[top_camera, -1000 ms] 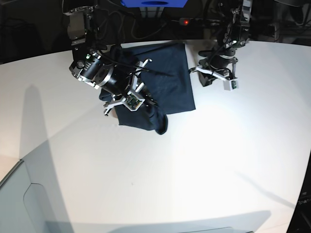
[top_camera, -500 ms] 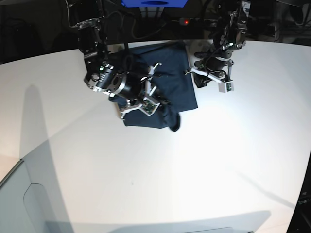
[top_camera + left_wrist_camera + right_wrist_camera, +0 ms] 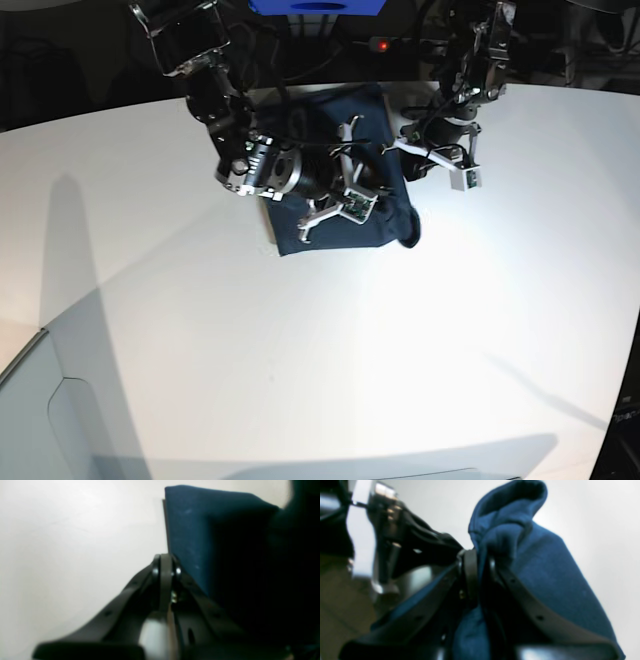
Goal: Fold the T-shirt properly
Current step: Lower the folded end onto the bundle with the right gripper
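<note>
Both wrist views were blurry; in the base view the right arm hid much of the T-shirt (image 3: 340, 235), so we couldn't make out its neck or sleeves. It was dark navy, folded to a rough rectangle w/ a bunched lump at its near-right corner, lying at the far centre of the white table (image 3: 300, 360), long axis approx. front-to-back. Right claw (image 3: 480, 562) was clamped on a gathered fold. Left claw (image 3: 166, 563) was closed, tips together, just beside the shirt's edge.
</note>
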Robot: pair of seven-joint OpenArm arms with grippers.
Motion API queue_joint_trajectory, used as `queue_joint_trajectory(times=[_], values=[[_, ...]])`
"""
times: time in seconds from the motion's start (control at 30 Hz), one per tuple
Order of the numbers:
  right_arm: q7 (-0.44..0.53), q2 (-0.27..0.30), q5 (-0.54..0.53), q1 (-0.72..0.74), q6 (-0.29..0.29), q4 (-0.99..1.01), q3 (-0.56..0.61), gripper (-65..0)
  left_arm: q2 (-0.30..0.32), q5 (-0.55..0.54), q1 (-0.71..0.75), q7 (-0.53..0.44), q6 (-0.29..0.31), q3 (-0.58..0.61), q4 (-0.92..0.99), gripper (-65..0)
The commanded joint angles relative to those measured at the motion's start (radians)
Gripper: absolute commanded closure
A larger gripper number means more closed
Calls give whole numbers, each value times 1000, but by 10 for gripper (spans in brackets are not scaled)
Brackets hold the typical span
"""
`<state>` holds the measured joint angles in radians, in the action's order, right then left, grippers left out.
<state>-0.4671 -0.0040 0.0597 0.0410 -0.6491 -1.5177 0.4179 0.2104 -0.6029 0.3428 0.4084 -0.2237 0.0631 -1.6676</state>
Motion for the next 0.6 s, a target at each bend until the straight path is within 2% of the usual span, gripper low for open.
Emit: queue_joint_trajectory(times=[0.0, 0.57], values=[[28, -4, -19, 12, -10, -5, -3, 0, 2, 4, 0, 10, -4, -3, -7, 0], [21, 2, -21, 49, -10, 59, -1, -2, 17, -2, 8, 10, -6, -4, -16, 0]])
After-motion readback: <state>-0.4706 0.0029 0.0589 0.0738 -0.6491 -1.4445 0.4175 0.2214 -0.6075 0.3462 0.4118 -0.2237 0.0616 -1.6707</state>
